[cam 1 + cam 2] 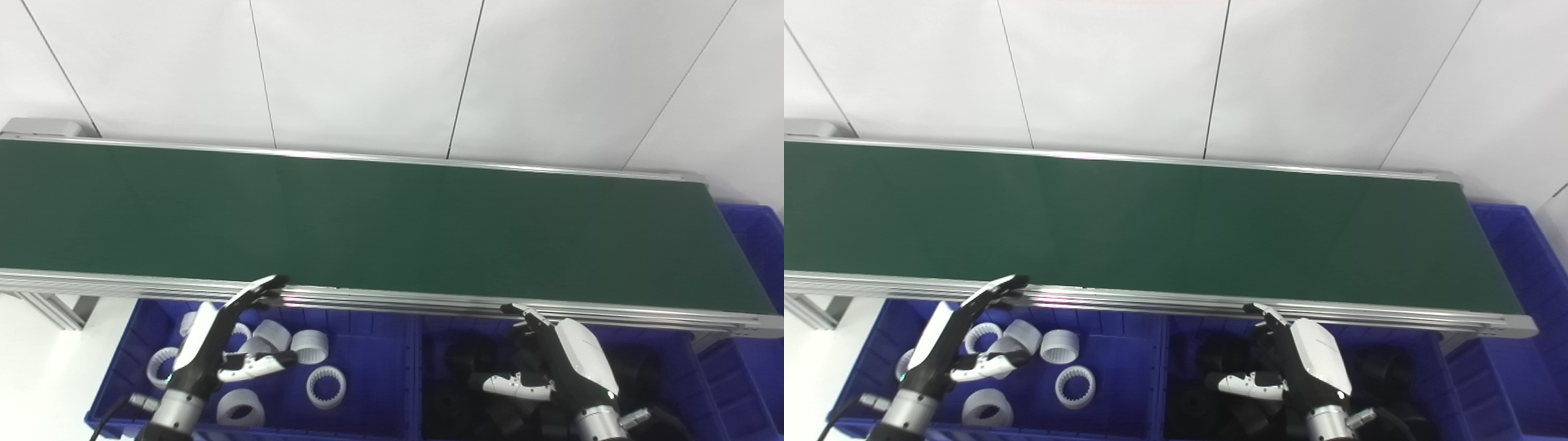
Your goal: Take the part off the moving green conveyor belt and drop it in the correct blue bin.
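Left eye view: the left hand (211,343) hangs spread and empty over white toothed rings (326,386) in a blue bin (373,343); the green conveyor belt (367,220) carries no part.

Right eye view: the right hand (1298,367), fingers apart, holds nothing above black parts (1222,355).

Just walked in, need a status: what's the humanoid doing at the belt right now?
It is waiting. The green conveyor belt carries no part in view. Both hands hover open over the blue bins just below the belt's near rail: the left hand over the bin of white ring parts, the right hand over the bin of black parts. Neither hand holds anything.
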`<state>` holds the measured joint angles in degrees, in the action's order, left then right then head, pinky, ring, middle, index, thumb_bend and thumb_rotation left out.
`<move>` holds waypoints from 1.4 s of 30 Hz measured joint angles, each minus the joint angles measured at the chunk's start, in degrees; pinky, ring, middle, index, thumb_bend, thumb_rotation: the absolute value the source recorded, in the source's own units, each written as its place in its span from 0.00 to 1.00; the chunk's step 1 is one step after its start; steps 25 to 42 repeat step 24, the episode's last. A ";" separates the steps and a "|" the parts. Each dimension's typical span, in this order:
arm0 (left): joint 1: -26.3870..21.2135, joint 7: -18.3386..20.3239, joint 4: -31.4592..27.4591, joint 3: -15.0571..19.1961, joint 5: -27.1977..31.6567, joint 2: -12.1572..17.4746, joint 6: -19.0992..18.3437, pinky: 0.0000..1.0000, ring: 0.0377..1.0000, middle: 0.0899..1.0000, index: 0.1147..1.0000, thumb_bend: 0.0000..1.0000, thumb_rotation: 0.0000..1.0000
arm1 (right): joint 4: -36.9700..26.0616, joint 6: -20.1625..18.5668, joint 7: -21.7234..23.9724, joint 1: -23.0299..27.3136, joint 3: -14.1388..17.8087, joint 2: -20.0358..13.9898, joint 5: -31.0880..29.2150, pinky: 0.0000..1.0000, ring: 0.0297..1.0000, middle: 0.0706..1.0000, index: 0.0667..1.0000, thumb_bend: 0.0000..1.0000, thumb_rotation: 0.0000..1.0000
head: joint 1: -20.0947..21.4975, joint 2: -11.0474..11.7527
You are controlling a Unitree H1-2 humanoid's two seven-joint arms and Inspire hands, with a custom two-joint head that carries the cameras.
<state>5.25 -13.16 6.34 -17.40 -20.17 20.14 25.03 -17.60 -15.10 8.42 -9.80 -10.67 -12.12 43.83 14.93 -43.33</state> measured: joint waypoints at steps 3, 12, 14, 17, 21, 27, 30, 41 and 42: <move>-0.60 3.16 -2.27 0.05 -0.49 -1.13 -0.06 0.75 0.82 0.84 0.79 0.89 0.57 | -0.03 -0.11 0.00 -0.01 -0.05 0.07 0.31 0.60 0.65 0.66 0.82 0.84 0.46 | 0.72 -0.18; -1.11 13.58 -8.90 -0.01 -3.96 -1.72 -7.72 0.83 0.84 0.81 0.78 0.89 0.56 | -1.36 -1.15 0.60 -0.29 -0.60 0.26 1.00 0.64 0.66 0.67 0.82 0.87 0.53 | 2.12 -1.14; -1.13 14.39 -9.79 0.00 -5.30 -1.92 -8.69 0.88 0.85 0.81 0.78 0.89 0.54 | -1.80 -1.17 0.60 -0.67 -0.60 0.26 1.02 0.65 0.66 0.67 0.83 0.87 0.53 | 2.21 -1.23; -1.19 15.73 -10.02 0.09 -7.09 -2.19 -10.25 0.91 0.88 0.83 0.79 0.90 0.53 | -2.19 -1.19 0.65 -0.96 -0.65 0.27 1.16 0.64 0.66 0.67 0.84 0.87 0.54 | 2.56 -1.58; -1.18 16.53 -10.02 0.19 -9.81 -2.18 -11.33 0.92 0.88 0.83 0.78 0.89 0.52 | -2.71 -1.47 0.94 -0.92 -0.65 0.33 1.45 0.63 0.66 0.67 0.84 0.87 0.53 | 2.74 -1.58; -1.18 16.54 -10.00 0.49 -10.92 -2.24 -11.93 0.92 0.89 0.83 0.78 0.88 0.52 | -2.74 -1.54 1.08 -0.90 -0.65 0.35 1.91 0.62 0.65 0.67 0.84 0.87 0.52 | 3.09 -1.41; -1.18 16.54 -10.00 0.49 -10.92 -2.24 -11.93 0.92 0.89 0.83 0.78 0.88 0.52 | -2.74 -1.54 1.08 -0.90 -0.65 0.35 1.91 0.62 0.65 0.67 0.84 0.87 0.52 | 3.09 -1.41; -1.18 16.54 -10.00 0.49 -10.92 -2.24 -11.93 0.92 0.89 0.83 0.78 0.88 0.52 | -2.74 -1.54 1.08 -0.90 -0.65 0.35 1.91 0.62 0.65 0.67 0.84 0.87 0.52 | 3.09 -1.41; -1.18 16.54 -10.00 0.49 -10.92 -2.24 -11.93 0.92 0.89 0.83 0.78 0.88 0.52 | -2.74 -1.54 1.08 -0.90 -0.65 0.35 1.91 0.62 0.65 0.67 0.84 0.87 0.52 | 3.09 -1.41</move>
